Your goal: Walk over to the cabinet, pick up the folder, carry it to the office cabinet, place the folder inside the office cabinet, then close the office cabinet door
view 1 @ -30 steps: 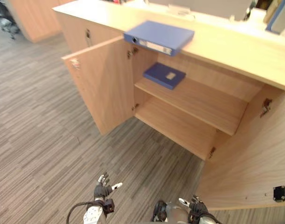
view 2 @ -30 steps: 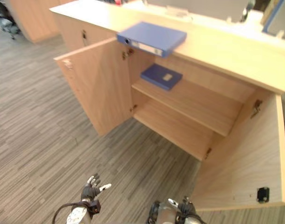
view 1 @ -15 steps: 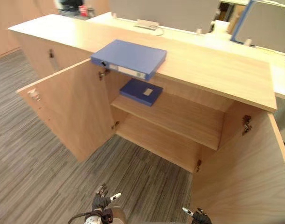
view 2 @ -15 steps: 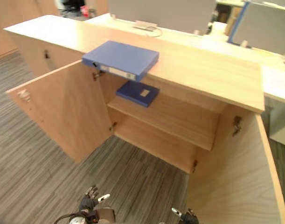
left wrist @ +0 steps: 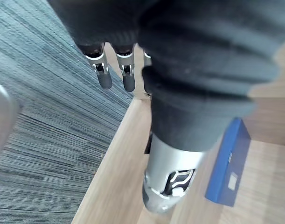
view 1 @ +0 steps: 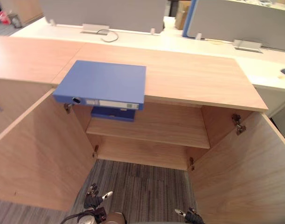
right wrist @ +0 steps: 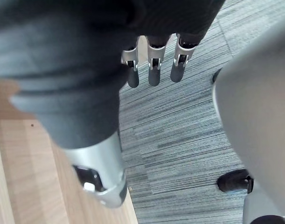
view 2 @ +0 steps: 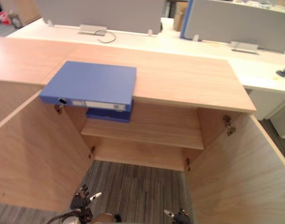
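Both head eyes look down, sharing the open cabinet (view 1: pixel 193 74) close ahead; wrist cameras hang low, facing the floor (right wrist: pixel 179 121).

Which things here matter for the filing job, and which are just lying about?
Job: blue folder on top of the open cabinet; left hand and right hand, low, empty.
Lying about: thin blue book on the shelf; cable and grey screens on the white desk behind.

Silver fingers (right wrist: pixel 154 70) (dk tips), ribbed cover (right wrist: pixel 53 56)

Striped grey carpet (view 1: pixel 147 186) underfoot; white desks (view 1: pixel 179 44) bear grey partitions (view 1: pixel 100 11).
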`<state>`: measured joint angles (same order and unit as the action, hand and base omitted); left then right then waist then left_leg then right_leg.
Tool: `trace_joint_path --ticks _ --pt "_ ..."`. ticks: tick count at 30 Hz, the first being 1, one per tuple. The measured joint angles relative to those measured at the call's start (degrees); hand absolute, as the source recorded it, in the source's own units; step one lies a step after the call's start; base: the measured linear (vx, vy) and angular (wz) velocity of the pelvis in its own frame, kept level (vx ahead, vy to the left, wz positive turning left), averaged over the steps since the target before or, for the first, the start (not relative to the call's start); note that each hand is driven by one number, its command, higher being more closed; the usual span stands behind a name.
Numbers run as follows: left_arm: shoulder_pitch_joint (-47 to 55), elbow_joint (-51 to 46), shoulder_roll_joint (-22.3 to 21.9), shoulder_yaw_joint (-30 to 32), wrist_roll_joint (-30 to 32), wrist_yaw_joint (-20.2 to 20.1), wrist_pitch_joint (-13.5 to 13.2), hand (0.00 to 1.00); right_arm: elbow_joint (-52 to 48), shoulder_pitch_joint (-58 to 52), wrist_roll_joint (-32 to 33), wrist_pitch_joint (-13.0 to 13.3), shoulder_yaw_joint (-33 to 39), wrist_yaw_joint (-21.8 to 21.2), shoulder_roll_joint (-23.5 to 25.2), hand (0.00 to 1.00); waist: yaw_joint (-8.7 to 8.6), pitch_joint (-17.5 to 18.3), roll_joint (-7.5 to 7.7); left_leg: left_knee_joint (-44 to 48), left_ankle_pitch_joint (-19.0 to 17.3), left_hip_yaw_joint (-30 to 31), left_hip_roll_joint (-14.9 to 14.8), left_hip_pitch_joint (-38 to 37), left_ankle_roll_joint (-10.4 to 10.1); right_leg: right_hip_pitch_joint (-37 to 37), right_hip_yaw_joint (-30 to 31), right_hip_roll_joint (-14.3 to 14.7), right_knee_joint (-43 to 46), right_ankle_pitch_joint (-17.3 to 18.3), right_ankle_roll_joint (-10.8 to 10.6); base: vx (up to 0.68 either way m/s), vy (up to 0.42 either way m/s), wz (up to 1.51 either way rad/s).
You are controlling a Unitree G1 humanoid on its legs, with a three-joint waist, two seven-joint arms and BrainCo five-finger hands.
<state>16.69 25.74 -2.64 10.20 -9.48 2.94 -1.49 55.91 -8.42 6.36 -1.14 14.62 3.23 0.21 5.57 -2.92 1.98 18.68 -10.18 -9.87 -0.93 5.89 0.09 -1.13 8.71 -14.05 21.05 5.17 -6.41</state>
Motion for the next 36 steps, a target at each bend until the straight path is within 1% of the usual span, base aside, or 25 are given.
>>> trace_joint_path --ticks 1,2,3,5,6,7,8,9,10,11,12,13,14,15,16,18,21,23,25,27,29,31,32,34,36 --pt "0.0 -0.2 0.0 -0.5 -0.2 0.1 0.0 0.0 0.0 -0.3 -0.8 0.0 0.0 -0.2 -0.3 0.0 -0.13 0.2 -0.31 -1.3 0.3 -0.6 0.6 -1.2 0.4 2.0 0.0 -0.4 4.2 0.0 0.0 0.04 0.083 -0.58" --pt "-0.1 -1.0 -0.1 -1.2 -0.3 0.1 -0.2 0.0 -0.9 -0.2 -0.9 0.0 0.3 -0.6 -0.6 0.0 -0.16 0.0 0.03 -4.1 1.0 -2.3 2.6 -4.3 1.3 6.7 0.0 -2.3 14.5 -0.3 0.4 0.07 0.089 -0.38" --pt "-0.6 -1.0 -0.2 -1.6 -0.5 0.1 -0.2 0.0 -1.3 0.0 -0.9 0.0 0.4 -0.8 -0.7 0.0 -0.44 -0.1 0.39 -6.0 1.2 -3.1 4.7 -7.3 1.6 10.5 -0.7 -4.5 23.5 -2.2 3.1 0.06 0.073 -0.28" --pt "-0.6 -1.0 -0.3 -2.0 -0.6 0.0 -0.2 0.0 -1.3 0.4 -1.1 0.2 -0.1 -0.4 -1.1 0.0 -1.66 -0.1 0.24 -7.5 1.1 -3.0 5.8 -10.5 2.0 13.0 -2.8 -6.7 31.4 -4.3 6.1 0.1 0.015 0.04" --pt "-0.8 -1.0 -0.2 -1.9 -0.6 0.0 -0.2 0.0 -1.3 0.6 -1.2 0.3 -0.4 -0.2 -1.1 0.0 -2.05 0.1 -0.02 -8.2 1.0 -2.5 5.7 -11.5 2.0 13.9 -4.5 -6.7 33.7 -2.8 5.8 0.17 -0.103 0.16" --pt "-1.0 -0.5 -0.3 -2.2 -0.6 0.0 -0.3 0.0 -1.3 1.3 -1.2 0.8 -0.9 -0.3 -1.1 0.0 -2.27 0.0 -0.09 -8.5 1.0 -2.0 4.5 -11.9 1.9 16.5 -8.2 -5.5 35.3 2.6 5.5 0.14 -0.15 0.11" --pt "-0.9 -0.3 -0.3 -2.3 -0.6 -0.1 -0.2 0.0 -1.3 1.6 -1.2 0.9 -1.0 -0.3 -1.1 0.0 -2.45 -0.1 -0.16 -8.5 1.0 -1.8 3.7 -11.9 1.6 17.4 -9.8 -4.5 34.7 4.9 5.1 0.12 -0.18 0.1" --pt "-0.8 0.1 -0.3 -2.4 -0.6 -0.1 -0.2 0.0 -1.3 1.9 -1.3 0.8 -1.3 -0.4 -1.1 0.0 -2.55 -0.3 -0.2 -8.5 1.0 -1.6 2.9 -11.9 1.3 18.0 -11.0 -3.3 33.2 6.7 4.6 0.12 -0.202 0.18" --pt "-0.8 1.9 -0.3 -2.9 -1.3 -0.2 -0.2 0.0 -1.2 2.1 -1.4 0.7 -2.8 -0.5 -1.1 0.0 -3.04 -0.6 -0.15 -8.4 1.1 -0.3 1.1 -12.2 0.5 17.5 -13.4 -0.3 25.2 8.7 3.6 0.12 -0.218 0.25" --pt "-0.7 2.3 -0.3 -3.1 -1.8 -0.3 -0.1 0.0 -1.2 2.1 -1.5 0.8 -3.6 -0.6 -1.0 0.0 -3.07 -0.6 0.21 -8.3 1.0 0.2 0.8 -12.2 -0.2 16.8 -13.6 0.9 20.2 8.4 3.1 0.15 -0.303 0.42" --pt "-0.7 3.0 0.1 -3.5 -2.7 -0.8 -0.1 0.0 -1.1 1.7 -1.6 0.7 -5.1 -0.7 -0.6 0.0 -3.12 -1.1 1.8 -8.1 0.5 1.9 1.6 -12.9 -1.8 13.9 -14.2 1.9 11.0 7.4 2.9 0.13 -0.297 0.22" --pt "-0.9 4.5 0.1 -4.6 -3.2 -1.2 0.0 0.0 -0.8 2.0 -2.0 0.7 -5.3 -0.7 -1.4 0.0 -2.92 -1.5 1.08 -8.2 0.3 2.4 0.5 -13.1 -2.2 12.9 -14.9 2.7 10.0 7.3 3.3 0.14 -0.336 0.27" --pt "-0.7 5.7 0.0 -5.4 -4.6 -2.3 0.2 0.0 -0.5 2.3 -2.1 0.6 -5.7 -0.8 -2.5 0.0 -3.28 -1.3 -1.23 -8.6 0.3 4.1 -1.7 -12.9 -2.3 10.7 -16.5 5.1 6.3 6.3 4.3 0.12 -0.291 0.1" --pt "-0.4 5.8 -0.2 -5.1 -5.7 -2.6 0.3 0.0 -0.4 2.3 -2.6 0.6 -5.8 -0.8 -3.0 0.0 -3.11 -0.9 -2.23 -9.3 0.2 4.6 -3.4 -12.9 -2.7 9.8 -17.4 7.0 3.9 5.6 5.1 0.08 -0.23 0.12" --pt "-0.3 5.8 -0.3 -4.7 -6.3 -2.6 0.3 0.0 -0.2 2.3 -3.2 0.5 -5.9 -0.8 -3.1 0.0 -2.97 -0.7 -2.47 -9.7 0.3 4.7 -4.3 -12.9 -2.9 9.6 -17.6 8.0 3.0 5.3 5.4 0.07 -0.206 -0.02" --pt "0.1 6.5 -0.3 -4.1 -8.5 -2.7 0.3 0.0 0.1 2.2 -3.8 0.2 -7.8 -1.0 -3.6 0.0 -2.87 -0.3 -2.81 -10.6 0.7 5.0 -6.8 -12.9 -3.5 7.8 -18.3 11.1 -1.9 3.8 6.1 0.06 -0.162 -0.06" --pt "0.6 9.2 -0.3 -5.4 -12.3 -4.1 0.9 0.0 0.1 1.9 -5.3 0.1 -7.9 -1.4 -3.6 0.0 -3.02 0.4 -3.26 -11.5 1.2 6.0 -8.2 -13.0 -4.2 5.2 -18.4 13.2 -7.8 1.5 6.1 0.08 -0.061 -0.09" --pt "0.5 9.6 -0.3 -6.2 -15.8 -4.7 1.1 0.0 0.2 1.8 -5.4 0.1 -7.9 -1.5 -3.6 0.0 -3.09 0.6 -3.5 -11.9 1.6 6.0 -8.1 -13.1 -4.9 4.0 -18.5 13.4 -10.8 -0.1 6.1 0.1 0.056 0.0" --pt "0.7 9.6 0.3 -8.1 -19.9 -5.2 1.1 0.0 1.0 1.7 -5.6 0.1 -7.9 -1.5 -3.7 0.0 -3.08 1.3 -3.67 -12.5 1.9 6.1 -7.7 -13.0 -5.0 2.6 -18.5 13.4 -14.2 -2.0 5.6 0.11 0.102 0.02" --pt "0.6 9.6 1.0 -9.4 -26.3 -6.0 1.2 0.0 1.7 1.8 -5.6 0.2 -7.9 -1.5 -3.6 0.0 -3.07 1.4 -3.57 -12.6 1.9 6.2 -6.8 -12.9 -5.0 0.2 -18.5 13.2 -18.8 -4.2 5.0 0.1 0.129 0.03" --pt "0.6 9.4 1.2 -9.3 -31.7 -6.1 1.2 0.0 2.6 2.0 -5.6 0.3 -7.9 -1.5 -3.6 0.0 -2.95 1.7 -3.32 -12.6 2.1 6.6 -5.8 -12.9 -4.7 -1.1 -18.8 12.4 -21.6 -5.5 4.6 0.05 0.124 0.07" --pt "0.6 8.1 0.7 -7.9 -37.2 -4.9 0.5 0.0 3.4 2.1 -5.5 0.3 -7.8 -1.5 -3.6 0.0 -2.81 1.9 -3.27 -12.7 2.1 7.6 -4.8 -12.9 -4.6 -2.7 -19.6 11.6 -24.0 -6.4 4.2 0.05 0.134 0.19" --pt "0.6 7.9 0.7 -7.6 -38.2 -4.5 0.3 0.0 3.5 2.1 -5.5 0.3 -7.8 -1.5 -3.6 0.0 -2.75 1.9 -3.24 -12.7 2.1 7.6 -4.7 -12.9 -4.6 -2.9 -19.6 11.5 -24.2 -6.5 4.2 0.06 0.124 0.17" --pt "0.9 5.9 0.6 -6.0 -43.3 -2.7 -1.2 0.0 3.7 2.1 -5.5 0.3 -7.8 -1.5 -3.5 0.0 -2.56 1.8 -3.0 -12.7 2.1 7.7 -4.1 -13.2 -4.6 -3.9 -20.1 11.0 -25.3 -6.9 4.0 0.03 0.089 0.1" --pt "1.5 3.4 0.5 -5.3 -45.4 -1.4 -2.0 0.0 3.7 2.1 -5.5 0.3 -7.9 -1.5 -3.4 0.0 -2.53 1.9 -2.94 -12.7 2.1 7.7 -3.9 -13.2 -4.6 -4.2 -20.4 10.7 -25.6 -7.2 3.9 0.02 0.078 0.07"
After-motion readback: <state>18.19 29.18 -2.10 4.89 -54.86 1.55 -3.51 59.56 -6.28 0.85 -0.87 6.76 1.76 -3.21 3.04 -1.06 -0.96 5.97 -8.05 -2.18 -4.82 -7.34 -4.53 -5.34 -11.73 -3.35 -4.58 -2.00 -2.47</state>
